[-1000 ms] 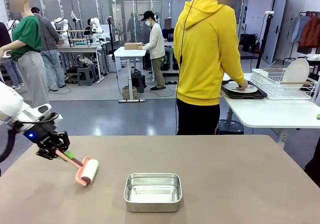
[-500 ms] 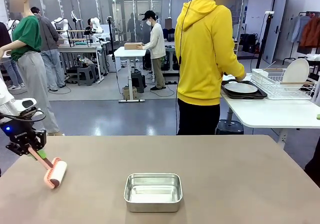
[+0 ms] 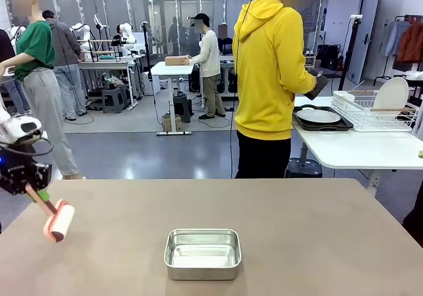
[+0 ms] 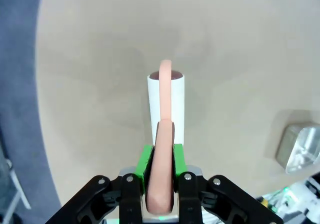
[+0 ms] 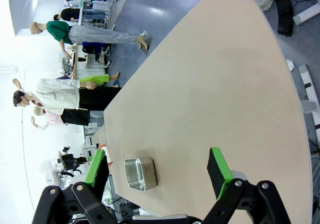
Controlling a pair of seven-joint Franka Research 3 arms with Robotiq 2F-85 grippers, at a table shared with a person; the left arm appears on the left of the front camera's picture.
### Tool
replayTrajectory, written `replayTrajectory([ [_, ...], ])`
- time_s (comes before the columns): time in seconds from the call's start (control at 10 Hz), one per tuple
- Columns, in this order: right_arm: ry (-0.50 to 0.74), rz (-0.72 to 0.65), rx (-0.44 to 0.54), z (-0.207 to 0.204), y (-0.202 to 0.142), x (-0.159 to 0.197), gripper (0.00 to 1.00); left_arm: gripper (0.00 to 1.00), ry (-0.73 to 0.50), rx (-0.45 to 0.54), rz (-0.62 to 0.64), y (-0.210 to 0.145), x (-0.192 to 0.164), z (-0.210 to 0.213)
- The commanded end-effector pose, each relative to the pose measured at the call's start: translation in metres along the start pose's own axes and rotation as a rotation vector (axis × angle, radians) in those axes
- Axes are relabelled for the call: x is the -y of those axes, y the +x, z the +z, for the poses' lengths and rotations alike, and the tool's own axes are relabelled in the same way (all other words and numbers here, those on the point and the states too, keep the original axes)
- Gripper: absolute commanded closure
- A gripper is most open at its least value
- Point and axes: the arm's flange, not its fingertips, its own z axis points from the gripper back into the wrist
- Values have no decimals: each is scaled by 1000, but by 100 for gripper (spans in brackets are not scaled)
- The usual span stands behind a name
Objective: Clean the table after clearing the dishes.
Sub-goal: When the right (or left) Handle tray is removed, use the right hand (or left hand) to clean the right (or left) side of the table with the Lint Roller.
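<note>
At the left edge of the taupe table [image 3: 297,230], my left gripper [image 3: 30,184] is shut on the pink handle of a white lint roller [image 3: 59,221]. The roller head points down at the tabletop. In the left wrist view the green pads [image 4: 145,161] clamp the handle, with the roller [image 4: 166,104] over bare table [image 4: 100,84]. My right gripper [image 5: 158,168] is open with nothing between its fingers, above the table [image 5: 210,84]. One white plate [image 3: 318,116] lies on a dark tray [image 3: 324,124] on the white side table.
A steel pan [image 3: 201,253] sits near the table's front middle and also shows as the pan [image 4: 300,146] and the pan [image 5: 140,174]. A person in a yellow hoodie [image 3: 271,78] stands at the far side by a wire dish rack [image 3: 373,108].
My left gripper has carried the roller leftward across the table to its left edge. The person has lifted a hand off the plate on the side table.
</note>
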Motion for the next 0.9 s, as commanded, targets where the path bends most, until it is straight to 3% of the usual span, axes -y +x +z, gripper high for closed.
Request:
replayTrajectory([
  [0.0, -7, 6, -9, 2, -2, -1, 0, 78, -41, 59, -123, -27, 27, 44],
  [0.2, -7, 6, -9, 2, -2, -1, 0, 78, -5, 124, -179, -44, 47, 77],
  [0.3, -7, 6, -9, 2, -2, -1, 0, 78, -16, 74, -113, -21, 36, 55],
  [0.8, -7, 6, -9, 2, -2, -1, 0, 78, -16, 74, -113, -21, 36, 55],
])
